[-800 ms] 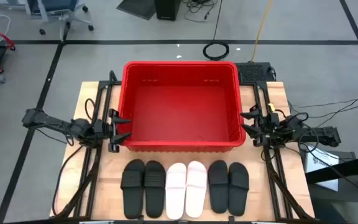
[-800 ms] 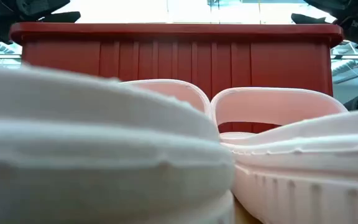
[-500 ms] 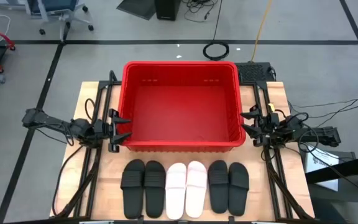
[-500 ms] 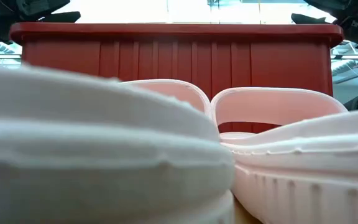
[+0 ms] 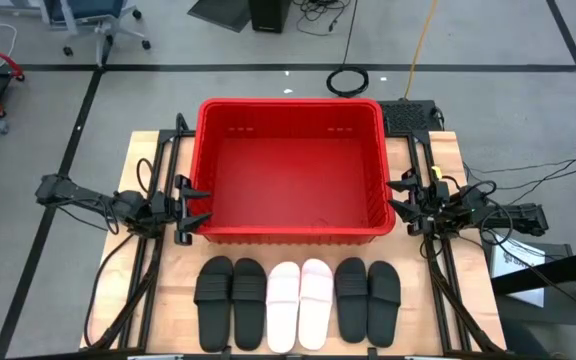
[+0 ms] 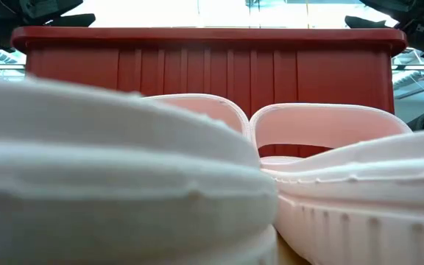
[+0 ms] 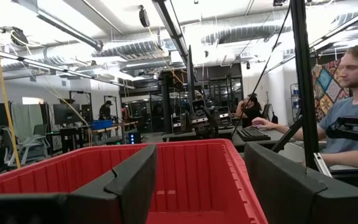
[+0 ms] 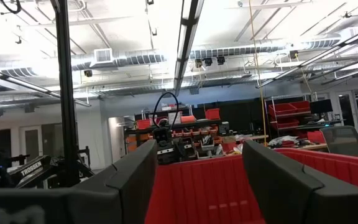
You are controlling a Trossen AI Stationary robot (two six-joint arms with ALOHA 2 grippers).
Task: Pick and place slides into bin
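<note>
Foam-like slides (image 5: 298, 302), 4 black and 2 pale pink, lie beside the empty red bin (image 5: 293, 118). They look light and flexible; the wide strap seems the best hold. Left gripper (image 5: 194, 205) and right gripper (image 5: 400, 202) flank the bin, fingers spread, holding nothing.

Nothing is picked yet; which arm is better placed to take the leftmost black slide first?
Left. The left gripper waits open by the red plastic bin's left side, nearer the leftmost black slide; the right gripper, also open, waits across the bin.
</note>
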